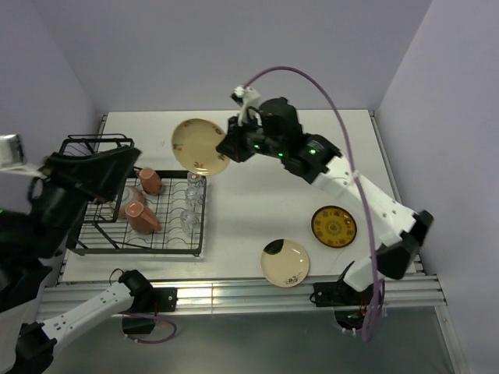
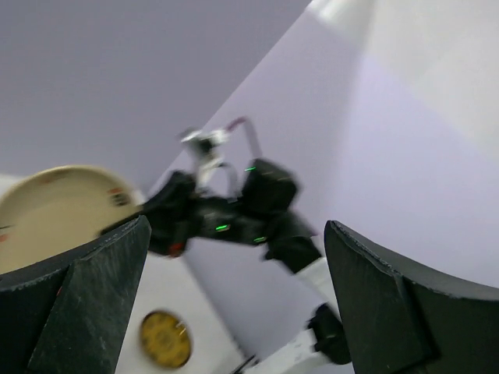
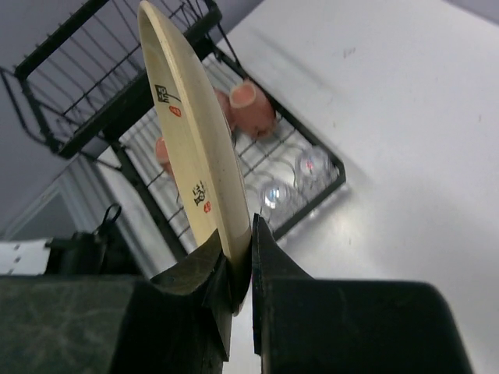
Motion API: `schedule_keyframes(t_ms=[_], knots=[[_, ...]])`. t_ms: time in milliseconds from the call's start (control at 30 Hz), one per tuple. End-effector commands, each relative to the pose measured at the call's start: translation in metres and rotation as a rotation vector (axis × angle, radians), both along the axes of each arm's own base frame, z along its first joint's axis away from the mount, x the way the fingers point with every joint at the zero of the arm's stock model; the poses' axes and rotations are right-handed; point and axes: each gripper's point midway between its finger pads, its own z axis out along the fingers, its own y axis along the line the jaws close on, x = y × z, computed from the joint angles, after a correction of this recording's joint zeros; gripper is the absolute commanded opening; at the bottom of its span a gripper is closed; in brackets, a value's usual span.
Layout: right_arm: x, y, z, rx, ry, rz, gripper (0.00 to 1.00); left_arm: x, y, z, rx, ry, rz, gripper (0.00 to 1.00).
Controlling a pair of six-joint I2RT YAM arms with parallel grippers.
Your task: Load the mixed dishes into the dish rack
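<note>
My right gripper (image 1: 226, 149) is shut on the rim of a cream floral plate (image 1: 199, 146) and holds it on edge in the air above the table, just past the far right corner of the black wire dish rack (image 1: 168, 248). In the right wrist view the plate (image 3: 191, 140) stands edge-on between the fingers (image 3: 277, 269), above the rack (image 3: 117, 117). Two pink mugs (image 1: 150, 181) (image 1: 141, 216) and clear glasses (image 1: 189, 220) sit in the rack. My left gripper (image 1: 117, 167) is open and empty, raised over the rack's left end. The dark bowl is hidden.
A second cream floral plate (image 1: 285, 263) lies at the table's near edge. The yellow-and-dark ornate plate (image 1: 334, 226) lies to its right, under the right arm. The left wrist view shows the right arm, the held plate (image 2: 54, 214) and the yellow plate (image 2: 165, 339).
</note>
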Motion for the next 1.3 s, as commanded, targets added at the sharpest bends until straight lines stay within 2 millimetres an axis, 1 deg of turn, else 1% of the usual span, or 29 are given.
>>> schedule_keyframes(t_ms=[0,33,67,100,133,167,200,233,300,333,400,433,467,500,533,567,600,633,700,733,767,800,867,900,933,967,1000,1033,1267], knots=[[0.023,0.037,0.053,0.047,-0.22,-0.045,0.0,-0.022,0.013,0.038,-0.19,-0.137,-0.041,0.99],[0.032,0.054,0.059,0.05,-0.242,-0.044,0.0,-0.028,0.016,0.042,-0.21,-0.159,-0.054,0.99],[0.032,0.064,0.061,0.042,-0.254,-0.031,0.0,-0.03,0.015,0.041,-0.221,-0.167,-0.067,0.99],[0.024,0.08,0.062,0.024,-0.285,0.005,0.0,-0.038,0.017,0.048,-0.251,-0.203,-0.092,0.99],[0.028,0.095,0.067,0.018,-0.31,0.009,0.0,-0.047,0.021,0.053,-0.27,-0.229,-0.109,0.99],[0.024,0.105,0.07,0.011,-0.332,0.032,0.0,-0.05,0.021,0.052,-0.275,-0.242,-0.123,0.99],[0.02,0.123,0.063,-0.02,-0.36,0.054,0.0,-0.061,0.023,0.059,-0.295,-0.284,-0.153,0.99],[0.015,0.128,0.081,0.007,-0.405,0.054,0.0,-0.064,0.022,0.061,-0.298,-0.295,-0.164,0.99],[0.013,0.139,0.083,0.004,-0.44,0.054,0.0,-0.07,0.023,0.065,-0.292,-0.313,-0.184,0.99],[0.004,0.147,0.09,0.027,-0.454,0.074,0.0,-0.071,0.024,0.067,-0.291,-0.318,-0.183,0.99],[-0.004,0.157,0.092,0.027,-0.472,0.094,0.0,-0.079,0.025,0.074,-0.285,-0.349,-0.199,0.99],[-0.015,0.167,0.093,0.037,-0.48,0.116,0.0,-0.085,0.026,0.08,-0.29,-0.375,-0.215,0.99],[-0.021,0.172,0.094,0.041,-0.487,0.127,0.0,-0.09,0.027,0.084,-0.298,-0.397,-0.225,0.99],[-0.023,0.177,0.091,0.026,-0.506,0.118,0.0,-0.093,0.027,0.088,-0.304,-0.415,-0.237,0.99],[-0.028,0.183,0.091,0.028,-0.521,0.126,0.0,-0.103,0.03,0.098,-0.324,-0.468,-0.26,0.99],[-0.042,0.191,0.091,0.029,-0.532,0.15,0.0,-0.108,0.03,0.103,-0.331,-0.493,-0.274,0.99],[-0.045,0.197,0.088,0.016,-0.551,0.154,0.0,-0.109,0.027,0.106,-0.334,-0.503,-0.293,0.99],[-0.05,0.202,0.089,0.024,-0.559,0.16,0.0,-0.119,0.029,0.114,-0.345,-0.545,-0.322,0.99],[-0.063,0.215,0.081,0.018,-0.569,0.194,0.0,-0.12,0.021,0.12,-0.355,-0.555,-0.364,0.99],[-0.065,0.22,0.081,0.025,-0.577,0.192,0.0,-0.122,0.02,0.122,-0.36,-0.561,-0.38,0.99],[-0.068,0.223,0.08,0.025,-0.587,0.196,0.0,-0.128,0.019,0.127,-0.364,-0.58,-0.41,0.99],[-0.076,0.231,0.074,0.013,-0.602,0.216,0.0,-0.127,0.015,0.128,-0.37,-0.571,-0.435,0.99],[-0.08,0.239,0.074,0.025,-0.628,0.213,0.0,-0.132,0.015,0.132,-0.38,-0.584,-0.457,0.99],[-0.081,0.246,0.067,0.011,-0.642,0.219,0.0,-0.135,0.016,0.134,-0.396,-0.587,-0.472,0.99],[-0.087,0.25,0.073,0.031,-0.655,0.222,0.0,-0.137,0.018,0.136,-0.405,-0.594,-0.474,0.99],[-0.087,0.252,0.073,0.033,-0.659,0.218,0.0,-0.139,0.02,0.137,-0.414,-0.598,-0.477,0.99],[-0.088,0.257,0.068,0.028,-0.662,0.221,0.0,-0.144,0.026,0.14,-0.438,-0.611,-0.476,0.99],[-0.092,0.261,0.071,0.044,-0.67,0.222,0.0,-0.146,0.028,0.141,-0.45,-0.616,-0.476,0.99],[-0.104,0.279,0.061,0.057,-0.697,0.232,0.0,-0.16,0.049,0.152,-0.519,-0.672,-0.458,0.99]])
